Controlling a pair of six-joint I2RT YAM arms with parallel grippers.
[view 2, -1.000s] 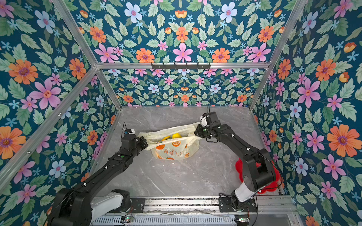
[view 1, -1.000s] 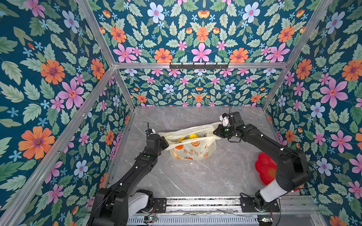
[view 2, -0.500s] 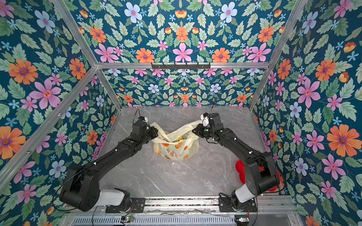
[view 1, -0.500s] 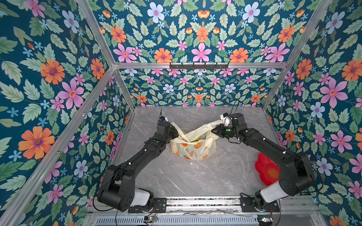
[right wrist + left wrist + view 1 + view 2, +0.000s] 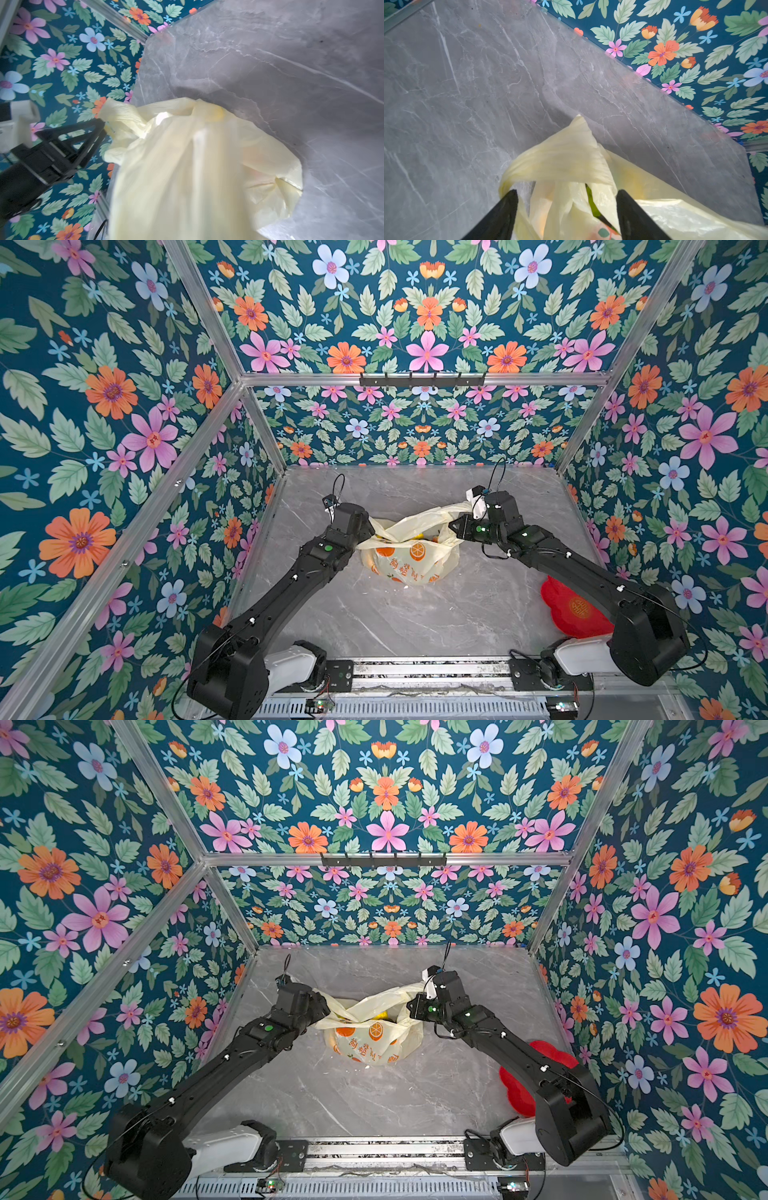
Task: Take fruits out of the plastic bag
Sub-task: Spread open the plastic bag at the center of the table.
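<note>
Centre of both top views: bag (image 5: 409, 562) on table (image 5: 374, 626), printed with orange slices and red characters, unreadable at this size; round gold mark on red plate (image 5: 575, 610) at lower right, likewise unreadable; yellow fruit (image 5: 382, 1015) showing in the bag's mouth; left gripper (image 5: 566, 191) spread wide, gripping nothing, one handle draped across the gap and touching one jaw; right gripper (image 5: 456, 526) closed tight on the other handle, drawn taut toward frame right.
</note>
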